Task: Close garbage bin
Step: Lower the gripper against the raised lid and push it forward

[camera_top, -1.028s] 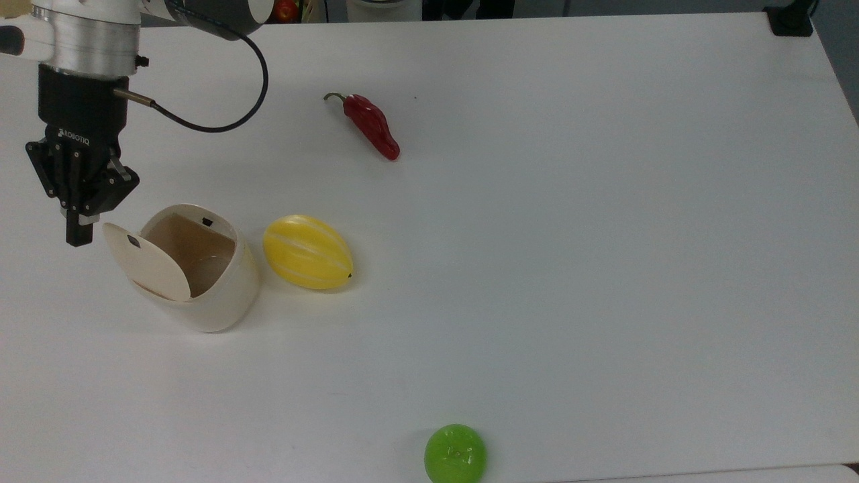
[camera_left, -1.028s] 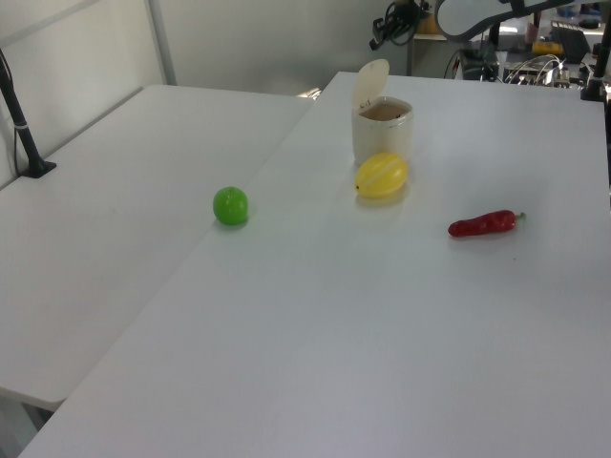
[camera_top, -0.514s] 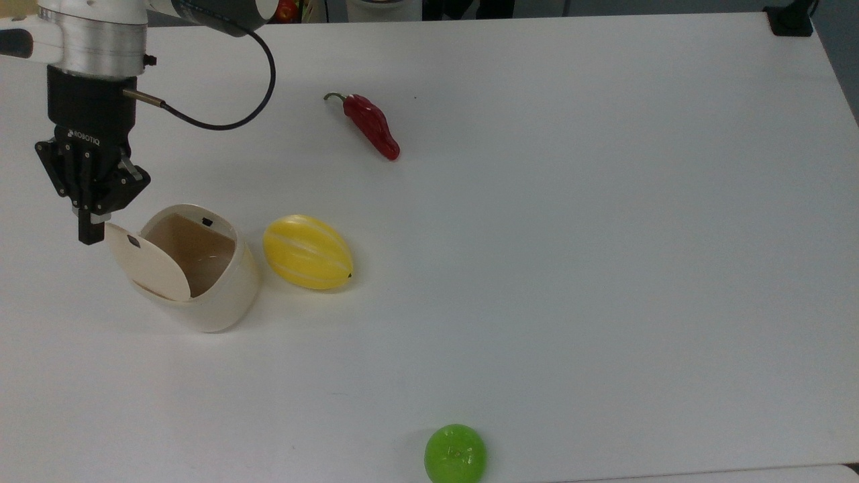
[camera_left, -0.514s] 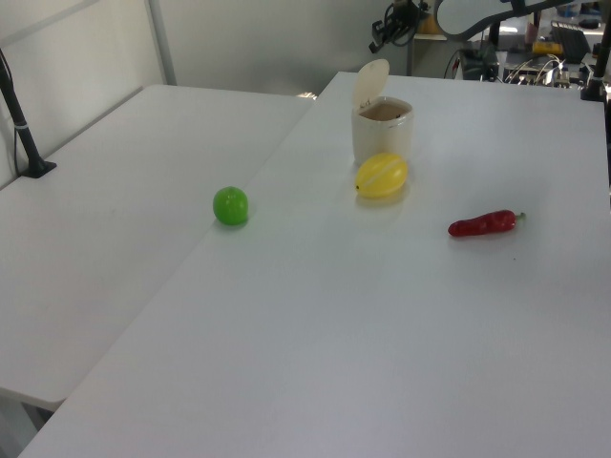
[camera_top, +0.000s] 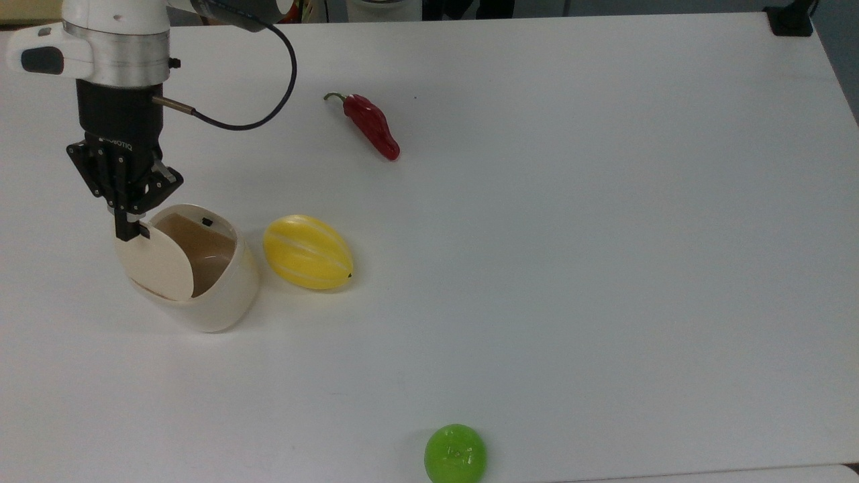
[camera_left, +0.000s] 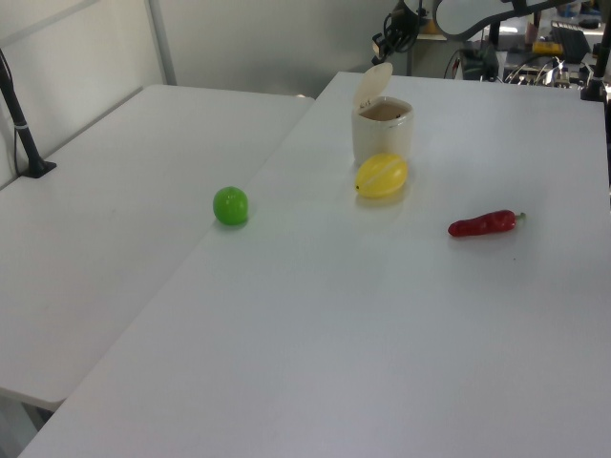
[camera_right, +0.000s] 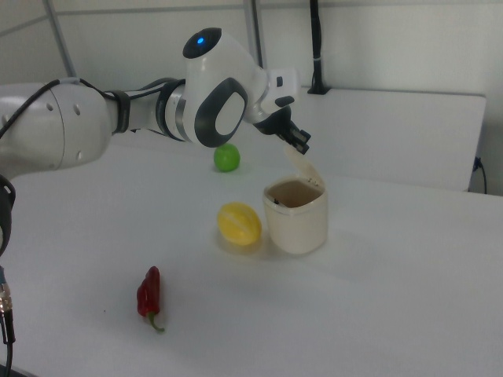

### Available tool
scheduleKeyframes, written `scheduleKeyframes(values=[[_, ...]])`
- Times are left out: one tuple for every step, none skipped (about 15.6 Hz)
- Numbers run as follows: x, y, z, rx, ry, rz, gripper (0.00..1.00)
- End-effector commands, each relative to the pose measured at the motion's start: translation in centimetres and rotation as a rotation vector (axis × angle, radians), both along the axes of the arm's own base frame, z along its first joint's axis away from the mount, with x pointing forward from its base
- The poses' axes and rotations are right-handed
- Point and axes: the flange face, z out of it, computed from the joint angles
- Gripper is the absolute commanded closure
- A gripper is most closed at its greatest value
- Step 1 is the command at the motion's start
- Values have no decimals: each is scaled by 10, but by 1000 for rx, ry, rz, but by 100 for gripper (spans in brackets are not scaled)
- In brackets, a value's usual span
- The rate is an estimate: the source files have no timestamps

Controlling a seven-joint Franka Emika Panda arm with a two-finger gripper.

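In the top view, we see the gripper pointing down over the table, its tip right at the upper edge of the lid of the garbage bin. The two fingers look pressed together with no gap between them, and nothing sits between them. The bin stands at the top view's left, cream-coloured and open, its lid tilted up on the side nearer the gripper and its brownish inside showing. Just beside the bin, on the top view's right of it, lies a yellow melon. A red chili pepper lies well apart, further up the table, and a green ball rests near the bottom edge. A black cable loops from the gripper body.

In the left view, we find the bin at the far side of the table, lid raised nearly upright. The gripper hangs just above the lid's top; we cannot tell here how its jaws stand. The melon lies in front of the bin, touching or nearly so. The green ball and the pepper lie apart on either side.

In the right view, we see the arm reaching in from the right view's left, with the gripper at the top edge of the raised lid. The bin stands beside the melon; the pepper lies nearer the camera and the green ball sits behind.
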Motion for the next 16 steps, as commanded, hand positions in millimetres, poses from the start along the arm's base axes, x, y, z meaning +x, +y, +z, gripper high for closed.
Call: scheduleKeyframes(values=[[-13,10,6,-33,94,9,100],[-15,11,5,-35,110,9,100],[-16,11,4,-34,122,9,100],[-16,12,1,-33,136,10,100],[-16,16,-2,-31,148,14,100],[-17,21,-3,-30,166,21,100],[-18,22,-8,-24,191,17,100],[-19,24,-10,-22,209,18,100],[-19,28,-11,-20,223,23,100],[-19,31,-14,-19,235,25,100],[-19,31,-16,-19,241,26,100],[-19,33,-19,-18,245,28,100],[-19,38,-25,-17,257,36,100],[-18,43,-27,-20,261,44,100],[-18,44,-28,-23,264,47,100],[-18,43,-28,-22,262,42,100]])
